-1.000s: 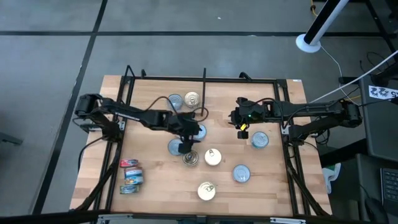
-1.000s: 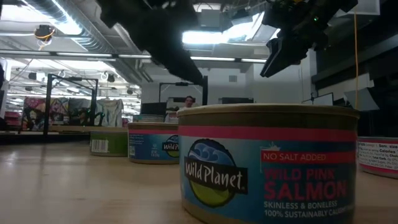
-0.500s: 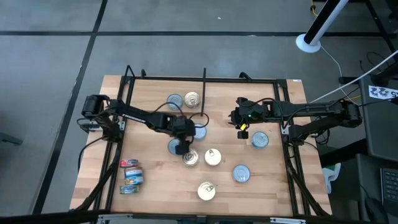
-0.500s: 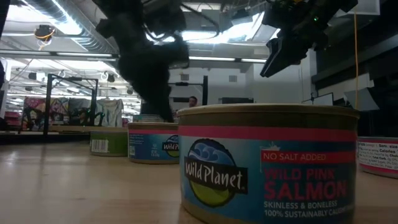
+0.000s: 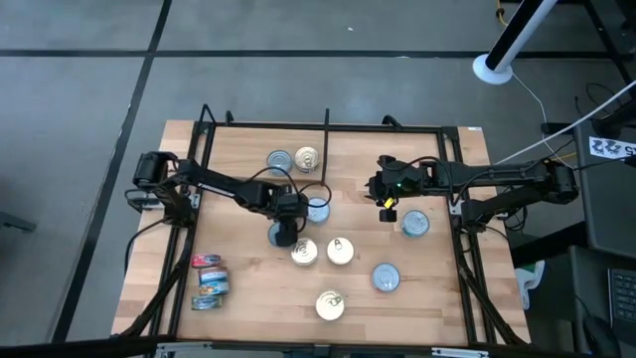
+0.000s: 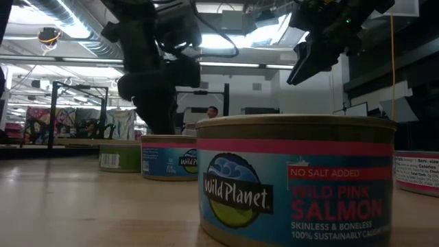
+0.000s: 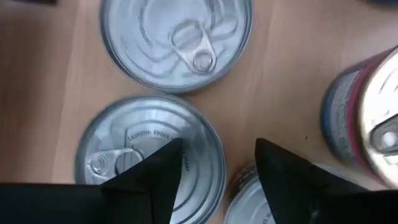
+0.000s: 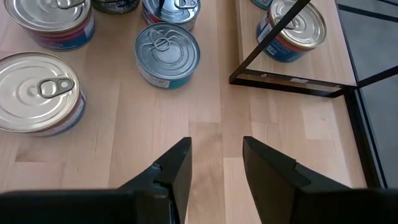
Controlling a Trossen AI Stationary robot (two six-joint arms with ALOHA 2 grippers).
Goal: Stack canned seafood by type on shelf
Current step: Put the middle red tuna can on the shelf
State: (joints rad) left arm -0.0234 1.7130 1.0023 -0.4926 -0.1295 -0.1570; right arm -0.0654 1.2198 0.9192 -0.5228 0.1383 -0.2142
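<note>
From above, your left gripper point(image 5: 283, 235) sits low over a silver-blue tin point(image 5: 279, 235) on the table top; the right gripper point(image 5: 386, 206) hangs empty, jaws parted. In the left wrist view, parted fingers point(image 7: 155, 171) aren't yet gripping that tin point(image 7: 149, 158). It's probably rigid, dense and slick: pinch its side wall.

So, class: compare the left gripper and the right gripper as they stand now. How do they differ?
The left gripper is low among the cans, over a silver-topped can; the right gripper hangs above bare board. The left gripper has cans close on several sides, while the right gripper's nearest cans lie well apart. Both show parted fingers holding nothing.
</note>
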